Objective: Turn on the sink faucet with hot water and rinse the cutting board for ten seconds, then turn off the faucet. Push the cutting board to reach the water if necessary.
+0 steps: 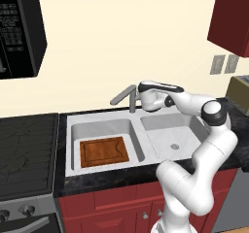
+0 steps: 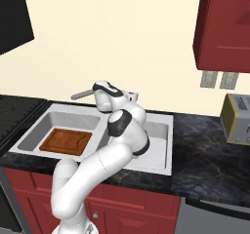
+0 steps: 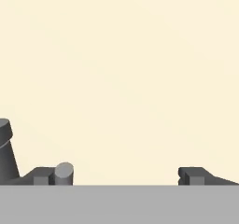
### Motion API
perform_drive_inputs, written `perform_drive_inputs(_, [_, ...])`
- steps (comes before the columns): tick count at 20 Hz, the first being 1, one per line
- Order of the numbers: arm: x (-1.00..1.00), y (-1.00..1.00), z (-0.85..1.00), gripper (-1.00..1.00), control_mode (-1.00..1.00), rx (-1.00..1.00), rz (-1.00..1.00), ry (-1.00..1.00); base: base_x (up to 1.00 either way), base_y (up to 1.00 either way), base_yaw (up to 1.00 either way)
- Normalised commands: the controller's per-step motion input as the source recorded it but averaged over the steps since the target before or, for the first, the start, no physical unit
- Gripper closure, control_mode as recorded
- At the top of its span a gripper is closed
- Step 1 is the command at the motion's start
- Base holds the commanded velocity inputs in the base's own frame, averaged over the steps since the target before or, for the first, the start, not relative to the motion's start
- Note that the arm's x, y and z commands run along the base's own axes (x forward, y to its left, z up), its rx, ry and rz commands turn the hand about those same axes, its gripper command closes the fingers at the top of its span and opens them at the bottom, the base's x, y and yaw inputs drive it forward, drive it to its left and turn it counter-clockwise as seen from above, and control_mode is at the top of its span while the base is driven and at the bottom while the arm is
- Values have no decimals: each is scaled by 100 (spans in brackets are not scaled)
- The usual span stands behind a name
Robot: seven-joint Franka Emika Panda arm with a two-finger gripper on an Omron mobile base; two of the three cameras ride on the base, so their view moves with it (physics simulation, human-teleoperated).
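Setting: kitchen with red cabinets, a cream wall and a black speckled counter (image 1: 121, 178) around the double sink (image 1: 102, 125); a stove lies to the left, a toaster (image 2: 238, 118) to the right.
Cutting board (image 1: 104, 152): lies flat on the floor of the deep left basin, apart from the walls; we see no water running anywhere.
Sink faucet (image 1: 127, 97): post at the back rim between the basins, spout angled out over the left basin.
Gripper (image 3: 125, 176): up at the faucet post, facing the wall; fingers (image 3: 193, 175) spread wide, holding nothing. In the hand view a small grey cylinder, we think the lever handle (image 3: 64, 172), sits right by the left-hand tip.
Step in hand, as we judge it: turning the lever on, toward hot.
How to do it well: we would nudge the lever with one finger's side, move slowly, keep contact through the swing and avoid shoving the post.
After that: we check whether the stream lands on the board; if not, push the board under it.
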Motion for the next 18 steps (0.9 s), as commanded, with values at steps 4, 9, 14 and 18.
perform_drive_inputs(4, [-9,-45,0,-100,-100,2,0,0,0,0,0])
perform_drive_inputs(9, [-8,-50,0,-100,-100,2,0,0,0,0,0])
perform_drive_inputs(14, [-5,-56,0,-100,-100,2,0,0,0,0,0])
perform_drive_inputs(18, [-3,-61,0,-100,-100,2,0,0,0,0,0])
